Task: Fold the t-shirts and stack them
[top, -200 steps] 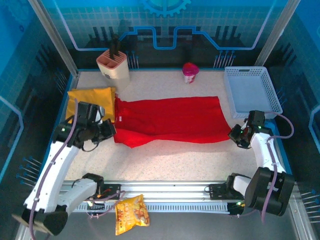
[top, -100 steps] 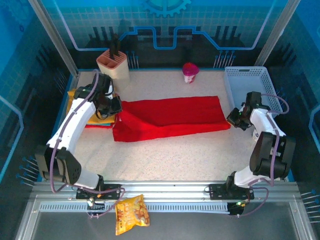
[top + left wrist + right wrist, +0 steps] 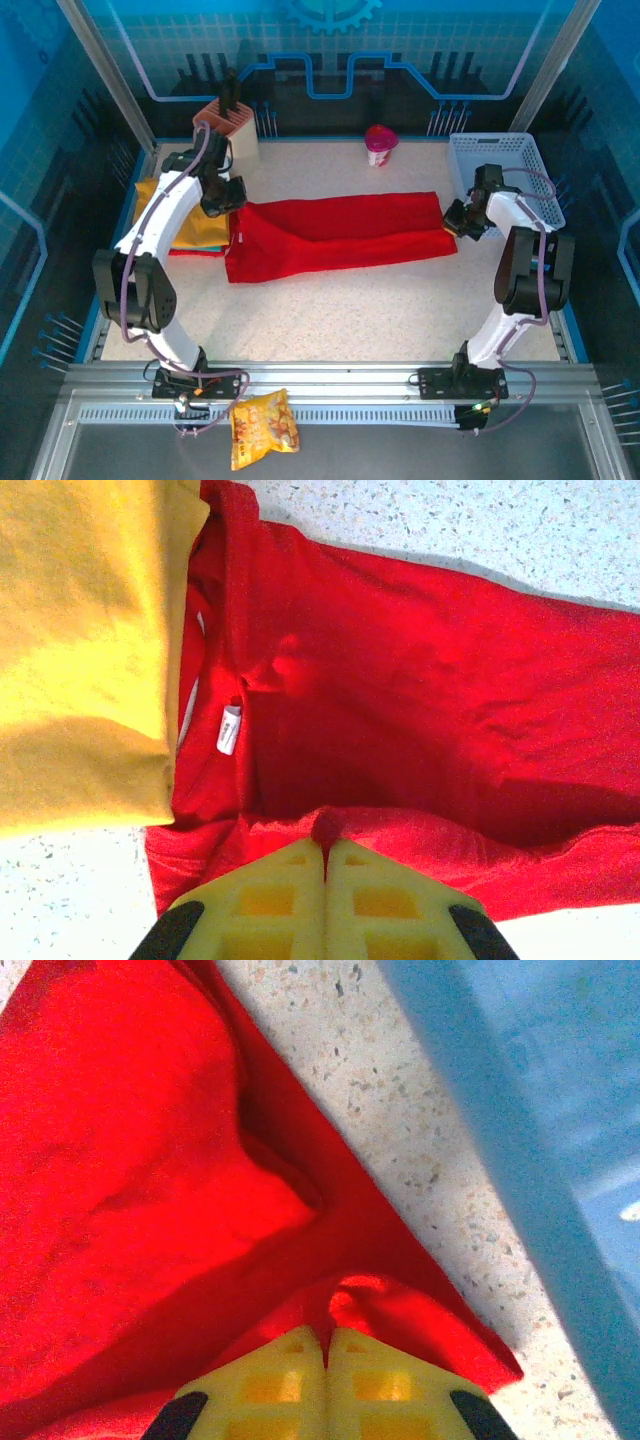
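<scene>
Step in hand: a lengthwise fold of the red t-shirt is judged to be under way, with one end of the cloth held by each arm.
Red t-shirt, place: it is laid as a long band across the middle of the table, collar end to the left, hem end just beside the basket.
Yellow t-shirt, place: the yellow t-shirt is seen folded at the left edge of the table; its edge appears to lie over the collar end of the red one.
Left tool: the left tool is pressed together, and a small ridge of red cloth near the collar is pinched at its tip.
Right tool: the right tool is likewise pressed together on a fold of red cloth at the hem corner, close to the basket wall.
Next move: both ends would need to be lowered evenly and the doubled layer laid flat before the cloth is let go. A crosswise fold and the stacking with the yellow t-shirt are judged not yet done.
Care needed: the yellow t-shirt could be dragged or rumpled where the two overlap, so the left end should be set down gently.
Neck label: a small white neck label is seen inside the red collar; its print is too small to be read.
Other writing: a snack bag lies on the near rail; no words on it can be made out.
</scene>
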